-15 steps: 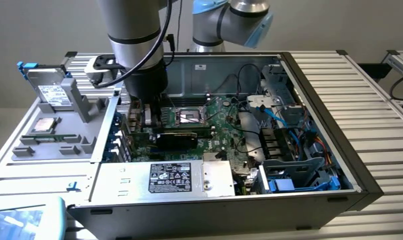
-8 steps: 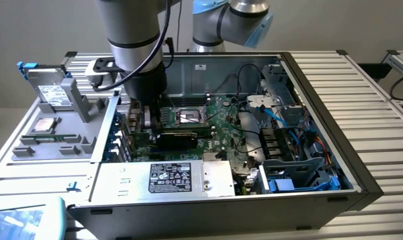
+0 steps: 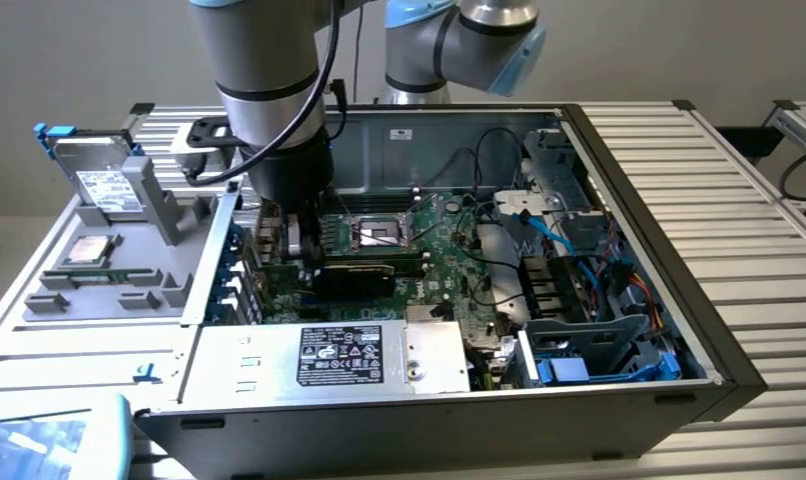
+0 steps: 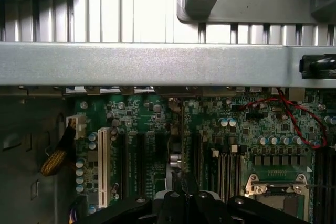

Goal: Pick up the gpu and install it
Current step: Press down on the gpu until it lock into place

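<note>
The gpu (image 3: 363,276) stands on edge inside the open computer case (image 3: 670,240), its black cooler face showing just above the green motherboard (image 3: 443,245). My gripper (image 3: 300,250) is down in the case at the card's end on the exterior view's left, shut on it. In the wrist view the gpu (image 4: 180,140) is a thin edge-on strip running out from my gripper (image 4: 181,196) over the dark expansion slots (image 4: 142,161).
A grey parts tray (image 3: 110,290) beside the case holds a drive with a white label (image 3: 106,190). The power supply (image 3: 336,355) lies along the case's near side. Blue cables (image 3: 577,250) and drive bays crowd the exterior view's right. The processor socket (image 4: 273,187) and a red wire (image 4: 302,116) sit near the slots.
</note>
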### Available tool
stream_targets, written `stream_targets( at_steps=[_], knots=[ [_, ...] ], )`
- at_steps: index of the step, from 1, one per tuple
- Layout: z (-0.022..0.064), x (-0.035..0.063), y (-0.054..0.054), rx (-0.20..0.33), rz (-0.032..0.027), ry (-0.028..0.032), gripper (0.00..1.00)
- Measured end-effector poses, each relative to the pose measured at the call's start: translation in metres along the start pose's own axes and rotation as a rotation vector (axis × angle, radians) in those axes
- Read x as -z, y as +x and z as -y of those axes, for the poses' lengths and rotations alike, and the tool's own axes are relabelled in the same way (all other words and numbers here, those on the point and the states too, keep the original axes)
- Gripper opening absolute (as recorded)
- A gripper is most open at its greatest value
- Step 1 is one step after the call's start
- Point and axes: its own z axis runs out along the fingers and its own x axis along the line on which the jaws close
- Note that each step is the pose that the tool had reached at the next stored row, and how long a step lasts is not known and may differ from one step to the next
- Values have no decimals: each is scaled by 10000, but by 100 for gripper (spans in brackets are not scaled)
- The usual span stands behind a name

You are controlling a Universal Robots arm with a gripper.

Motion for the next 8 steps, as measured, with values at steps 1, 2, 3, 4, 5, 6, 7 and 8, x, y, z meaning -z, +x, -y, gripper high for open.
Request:
stream_targets(
  at_steps=[1,2,3,4,5,6,7,8],
  knots=[
    [-1,-4,-1,-13,2,0,12],
    [-1,-7,-1,-26,6,1,12],
    [-2,-9,-1,-37,11,1,12],
    [-3,-10,-2,-48,18,1,12],
    [-3,-12,-2,-56,26,3,12],
    [-4,-14,-2,-67,30,4,12],
    [-6,-16,-2,-79,36,6,12],
    [-8,-18,-2,-91,41,6,12]
  ],
)
